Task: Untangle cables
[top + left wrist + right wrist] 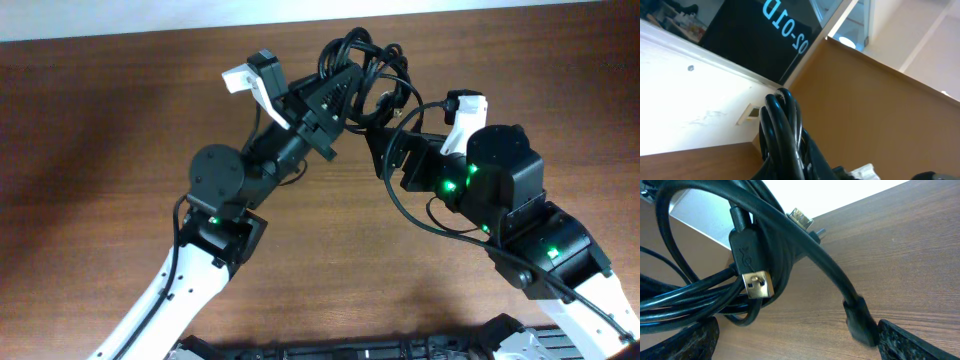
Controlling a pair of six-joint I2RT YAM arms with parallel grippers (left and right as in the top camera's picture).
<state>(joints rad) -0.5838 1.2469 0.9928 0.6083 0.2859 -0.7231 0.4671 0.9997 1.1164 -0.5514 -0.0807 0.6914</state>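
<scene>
The cables (362, 62) are a tangled bundle of thin black cords at the back middle of the wooden table (120, 110). My left gripper (350, 93) reaches in from the left and is shut on the bundle. In the left wrist view several looped strands (782, 127) rise out of its jaws. My right gripper (392, 128) sits just right of the bundle, open. In the right wrist view the cables (700, 297) lie ahead of my right gripper (800, 347), with a gold USB plug (757, 283) showing. A black plug end (860, 322) rests against the right finger (912, 342).
The table's back edge (480, 12) runs just behind the bundle. A second metal connector (800, 216) lies near that edge. Dark equipment (350, 348) lines the front edge between the two arm bases.
</scene>
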